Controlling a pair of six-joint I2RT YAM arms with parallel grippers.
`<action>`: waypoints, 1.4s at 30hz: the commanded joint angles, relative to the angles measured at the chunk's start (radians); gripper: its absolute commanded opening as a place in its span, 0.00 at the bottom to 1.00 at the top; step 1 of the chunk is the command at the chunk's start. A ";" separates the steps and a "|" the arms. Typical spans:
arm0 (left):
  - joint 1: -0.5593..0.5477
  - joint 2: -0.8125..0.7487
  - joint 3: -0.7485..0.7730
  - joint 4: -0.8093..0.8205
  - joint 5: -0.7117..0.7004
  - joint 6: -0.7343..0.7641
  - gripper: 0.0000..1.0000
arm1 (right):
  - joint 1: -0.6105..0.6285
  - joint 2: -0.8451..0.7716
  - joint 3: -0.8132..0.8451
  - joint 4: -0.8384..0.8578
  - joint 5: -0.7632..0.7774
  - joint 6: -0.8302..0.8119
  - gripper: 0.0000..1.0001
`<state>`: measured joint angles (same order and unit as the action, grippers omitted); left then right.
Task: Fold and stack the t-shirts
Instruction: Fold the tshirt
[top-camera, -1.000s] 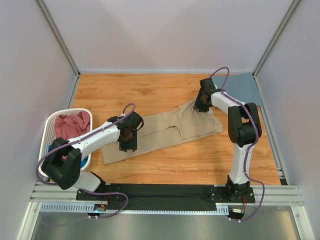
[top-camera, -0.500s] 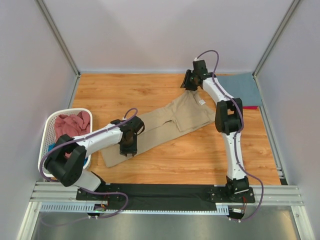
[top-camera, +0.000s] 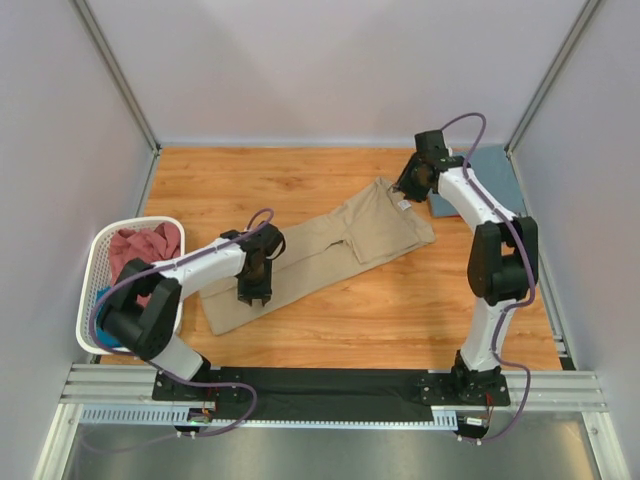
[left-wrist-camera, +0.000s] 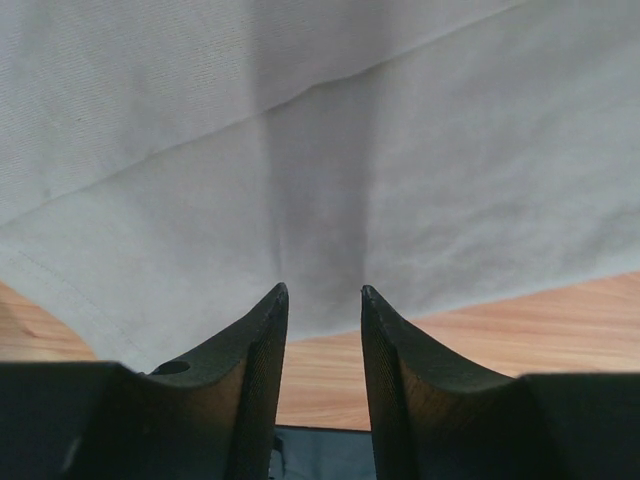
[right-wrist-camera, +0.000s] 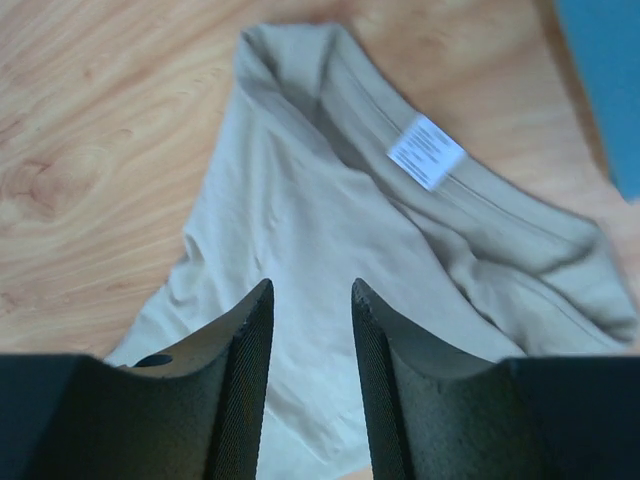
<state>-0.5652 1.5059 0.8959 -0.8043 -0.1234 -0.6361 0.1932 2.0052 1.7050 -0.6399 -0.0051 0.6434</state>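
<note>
Poised with left gripper (left-wrist-camera: 322, 290) parted and empty over near-left hem of tan trousers (top-camera: 330, 250), spread across mid-table (top-camera: 250, 180); right gripper (right-wrist-camera: 310, 283) likewise released above far-right waistband, near white label (right-wrist-camera: 426, 152).

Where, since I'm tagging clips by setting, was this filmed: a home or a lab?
Probably a lab test cell, not a home: plain white panel walls box in a wood-grain tabletop, and two white robot arms stand on an aluminium rail at its near edge. A pair of tan cloth trousers lies on it.
</note>
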 joint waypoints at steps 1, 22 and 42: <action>0.011 0.075 0.005 0.004 0.010 0.007 0.42 | -0.005 -0.092 -0.166 0.025 0.069 0.102 0.38; 0.001 -0.183 -0.062 -0.071 0.128 -0.211 0.43 | -0.074 0.154 -0.129 0.192 0.059 -0.076 0.34; -0.170 -0.138 -0.045 0.182 0.188 0.102 0.37 | -0.077 0.115 0.213 0.022 -0.121 -0.202 0.41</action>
<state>-0.7013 1.2900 0.8295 -0.6941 0.0776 -0.5785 0.1219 2.3188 1.9408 -0.5953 -0.1226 0.4690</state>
